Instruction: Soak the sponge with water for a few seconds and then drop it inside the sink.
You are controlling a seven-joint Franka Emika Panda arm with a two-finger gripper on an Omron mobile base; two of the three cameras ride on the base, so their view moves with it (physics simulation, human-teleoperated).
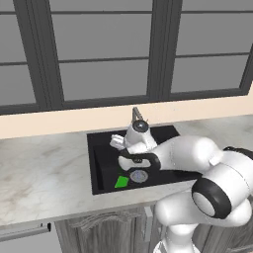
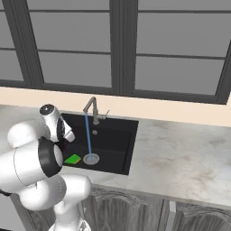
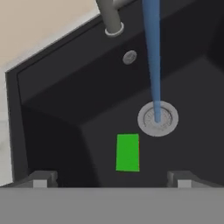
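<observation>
The sponge [image 3: 127,152] lies flat on the sink [image 3: 52,131] floor beside the drain [image 3: 158,118], clear of the water [image 3: 152,57]; the pincer [image 3: 111,179] hangs wide and empty above it. It looks dropped as asked.

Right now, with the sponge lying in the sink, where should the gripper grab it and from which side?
Probably from straight above. The sponge lies flat on the sink floor beside the drain, green face up, clear of the walls and the water. Close the fingers across its two long edges, the narrower span. The open gripper already hangs over it.
</observation>
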